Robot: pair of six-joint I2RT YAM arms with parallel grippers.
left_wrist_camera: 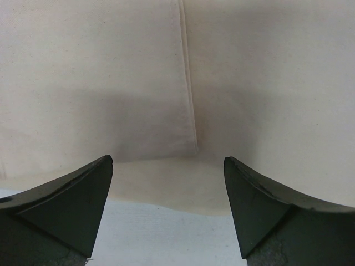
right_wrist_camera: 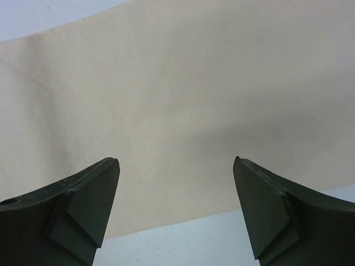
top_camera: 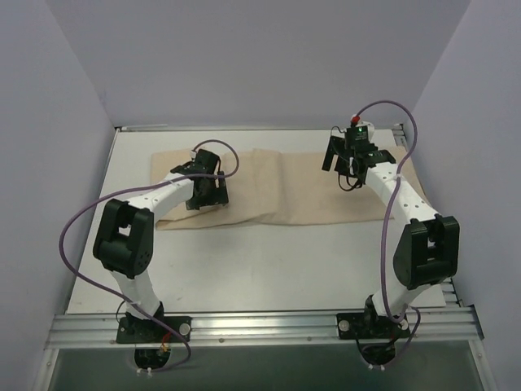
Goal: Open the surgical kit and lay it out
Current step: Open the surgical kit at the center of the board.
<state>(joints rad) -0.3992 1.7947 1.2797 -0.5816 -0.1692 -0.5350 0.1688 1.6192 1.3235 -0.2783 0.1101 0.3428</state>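
The surgical kit shows as a beige wrapping cloth (top_camera: 301,191) spread flat across the far half of the white table (top_camera: 244,269). My left gripper (top_camera: 207,194) hovers over the cloth's left part. In the left wrist view it (left_wrist_camera: 168,160) is open and holds nothing, and a folded cloth edge (left_wrist_camera: 188,83) runs away from it. My right gripper (top_camera: 346,163) hangs over the cloth's right part. In the right wrist view it (right_wrist_camera: 176,160) is open above smooth cloth (right_wrist_camera: 183,83), near the cloth's border with the table (right_wrist_camera: 183,238).
Grey walls close in the table on the left, right and back. An aluminium rail (top_camera: 260,326) carrying both arm bases runs along the near edge. Purple cables loop off each arm. Bare white tabletop (left_wrist_camera: 161,233) lies in front of the cloth.
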